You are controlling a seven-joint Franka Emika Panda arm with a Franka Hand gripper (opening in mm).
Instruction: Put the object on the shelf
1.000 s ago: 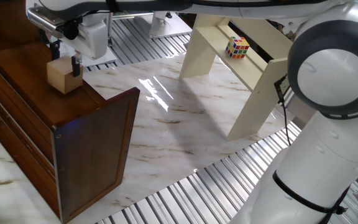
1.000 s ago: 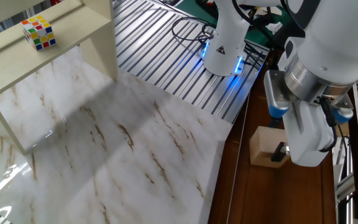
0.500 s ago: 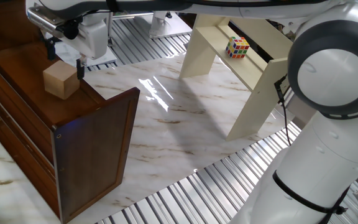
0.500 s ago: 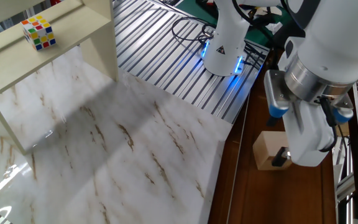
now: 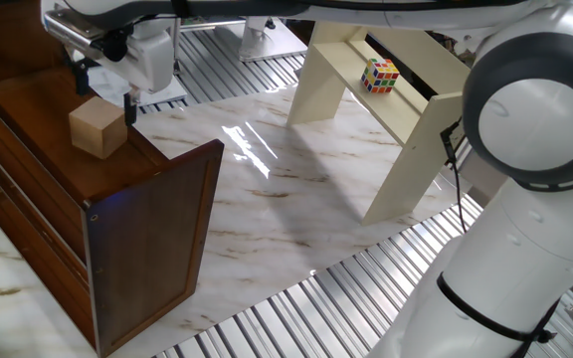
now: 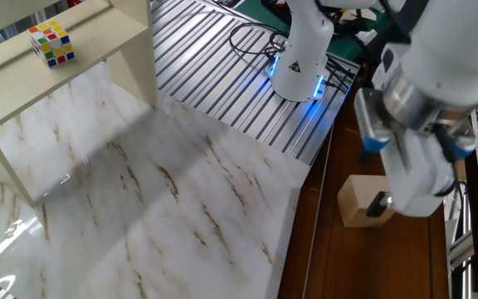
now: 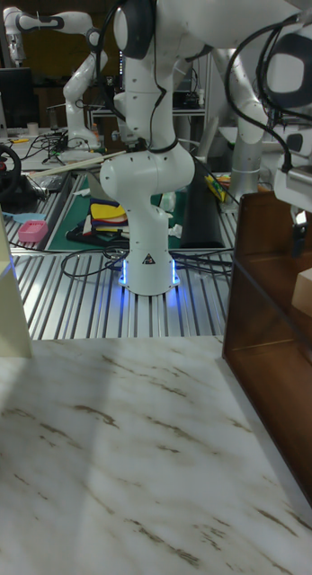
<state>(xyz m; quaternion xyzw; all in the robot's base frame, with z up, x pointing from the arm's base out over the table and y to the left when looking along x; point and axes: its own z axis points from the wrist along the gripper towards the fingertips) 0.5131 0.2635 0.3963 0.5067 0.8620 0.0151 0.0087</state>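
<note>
The object, a plain light-tan wooden cube [image 5: 97,129], rests on the flat top of the shelf [image 5: 157,219], a dark reddish-brown cabinet. My gripper [image 5: 105,94] hovers just above it, open, with one finger on each side of the cube's top and neither pressing it. From the other fixed view the cube [image 6: 358,199] sits on the shelf top [image 6: 363,262], with a dark fingertip [image 6: 380,204] beside its right face; the white hand is motion-blurred. In the tall view the cube [image 7: 308,292] only peeks in at the right edge, on the shelf [image 7: 263,269].
A cream slanted open shelf [image 5: 406,114] stands on the marble tabletop [image 5: 296,209] and carries a Rubik's cube [image 5: 379,75], also seen from the other side [image 6: 51,44]. My own white robot base [image 6: 301,58] with blue lights stands on the ribbed metal floor.
The gripper opened and let go of the cube, which settled slightly lower and to the left on the shelf top. The hand has since begun lifting away.
</note>
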